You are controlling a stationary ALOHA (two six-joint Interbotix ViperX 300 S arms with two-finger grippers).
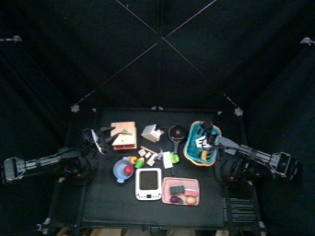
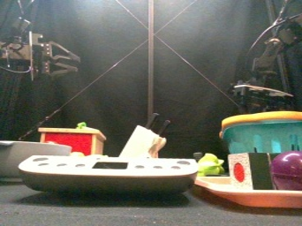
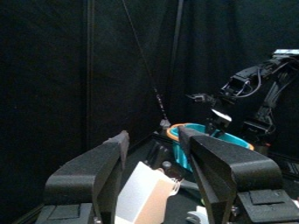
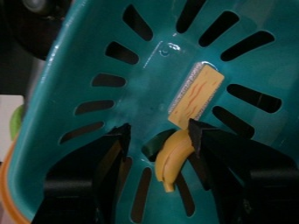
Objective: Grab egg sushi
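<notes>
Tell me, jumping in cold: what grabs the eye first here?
The teal basket fills the right wrist view, slotted walls all round, with a yellow-orange strip lying inside it just beyond the open jaws of the right gripper. In the front view, a white-and-grey scale sits nearest the table's front edge.

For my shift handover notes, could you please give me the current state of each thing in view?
Right tool: open, inside the teal basket, holding nothing.
Left tool: open, empty, raised above the table.
Egg sushi: lying on the basket floor, ungrasped.
Banana: lying in the basket between the open jaws.
</notes>
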